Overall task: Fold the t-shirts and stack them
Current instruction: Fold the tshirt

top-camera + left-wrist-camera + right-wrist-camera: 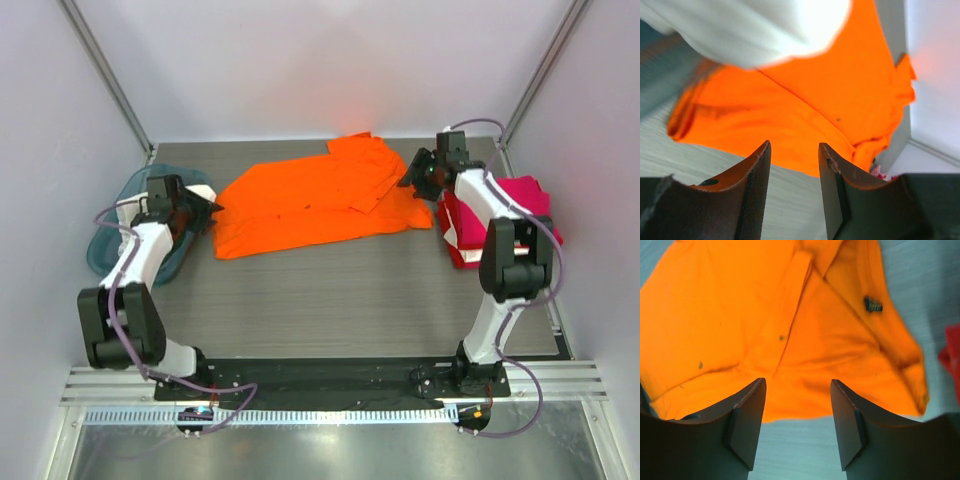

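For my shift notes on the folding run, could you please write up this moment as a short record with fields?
orange t-shirt: lying on the table, centre-back, partly folded, held by neither arm
left gripper: open, empty, at the shirt's left edge
right gripper: open, empty, at the shirt's right edge
magenta-red stack: folded, at the table's right side, beside the right arm
teal tub: at the table's left side, partly under the left arm
stacking: orange shirt not yet on the stack
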